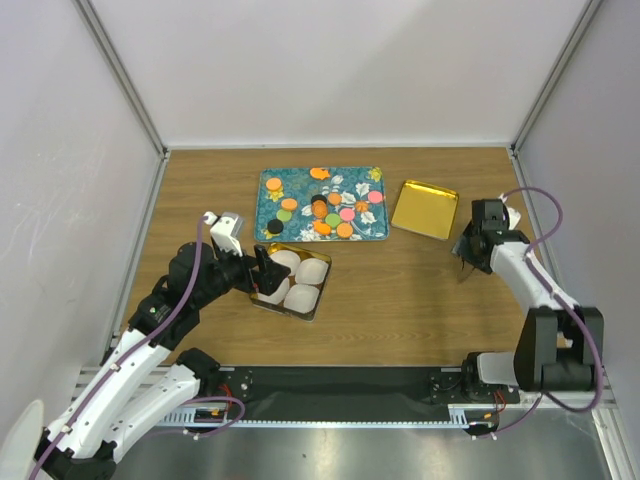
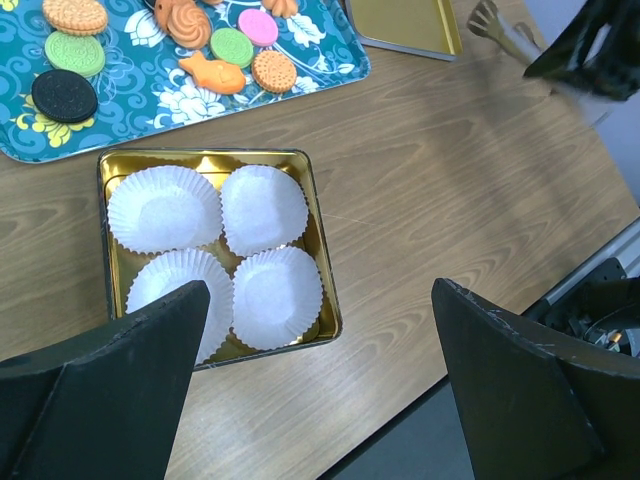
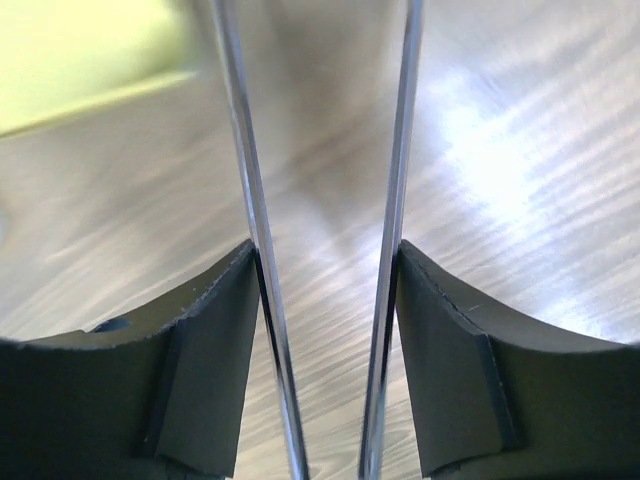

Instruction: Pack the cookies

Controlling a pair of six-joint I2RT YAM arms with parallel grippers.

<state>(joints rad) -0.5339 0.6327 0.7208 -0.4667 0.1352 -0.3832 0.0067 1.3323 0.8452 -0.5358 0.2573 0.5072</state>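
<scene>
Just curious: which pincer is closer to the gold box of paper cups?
Left. The left pincer hovers over the gold box; the right pincer sits far to its right.

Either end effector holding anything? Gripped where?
Right end effector clamps metal tongs, pads pressing the outsides of both blades. Left end effector is open, holding nothing.
</scene>
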